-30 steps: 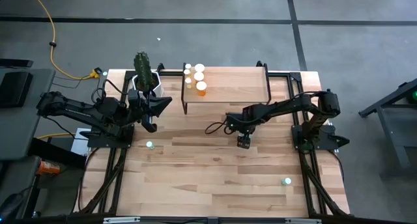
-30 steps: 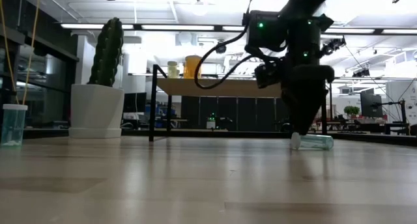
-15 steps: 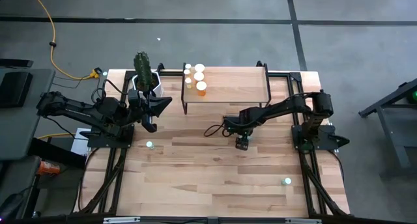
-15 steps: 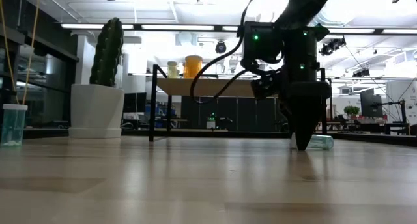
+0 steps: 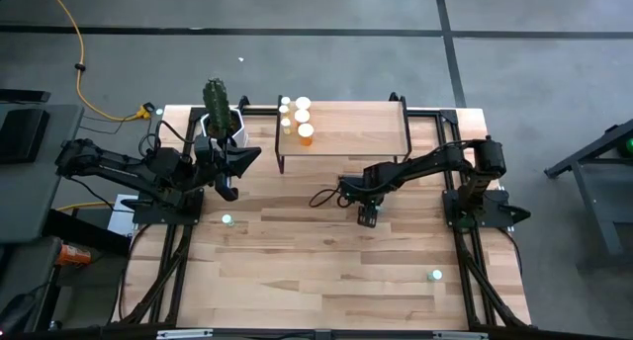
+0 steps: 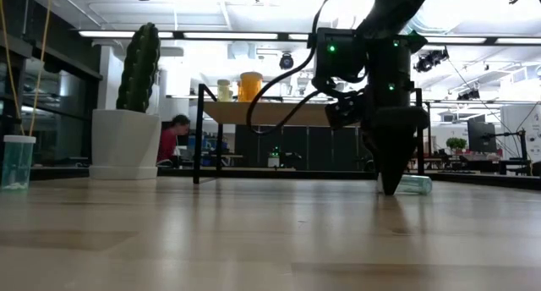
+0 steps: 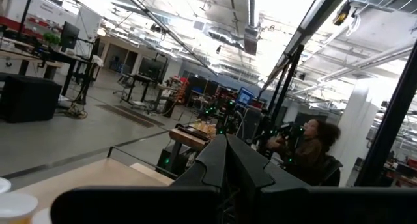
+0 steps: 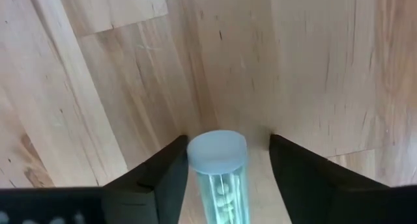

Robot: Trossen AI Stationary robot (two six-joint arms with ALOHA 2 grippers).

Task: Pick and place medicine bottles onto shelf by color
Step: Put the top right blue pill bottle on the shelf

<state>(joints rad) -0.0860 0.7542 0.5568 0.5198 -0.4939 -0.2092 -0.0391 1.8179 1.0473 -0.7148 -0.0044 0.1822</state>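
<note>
A pale green bottle with a white cap [image 8: 217,152] lies on its side on the tabletop; the low view shows its body [image 6: 416,184] behind my right gripper. My right gripper [image 8: 228,140] is open, points down at the table [image 5: 368,219] and stands with one finger on each side of the bottle's cap end. The shelf [image 5: 356,132] stands at the far side with several orange and yellowish bottles [image 5: 297,118] at its left end. My left gripper [image 5: 229,190] is shut and empty, waiting beside the cactus pot [image 5: 220,123]. My right gripper has one finger [image 8: 171,168] close against the bottle's cap, and I cannot tell whether it touches. The other finger [image 8: 296,168] stands clear of the bottle with a visible gap. The bottle lies flat on the table.
Two more pale green bottles stand on the table, one at the left [image 5: 226,219] and one near the front right [image 5: 436,275]. One upright bottle shows at the left of the low view [image 6: 17,161]. A person sits in the room beyond the table [image 6: 173,139].
My right gripper has come down to the tabletop and a little toward the near edge, over the lying bottle, so its fingers now hide the cap in the low view. The bottle has stayed in place.
</note>
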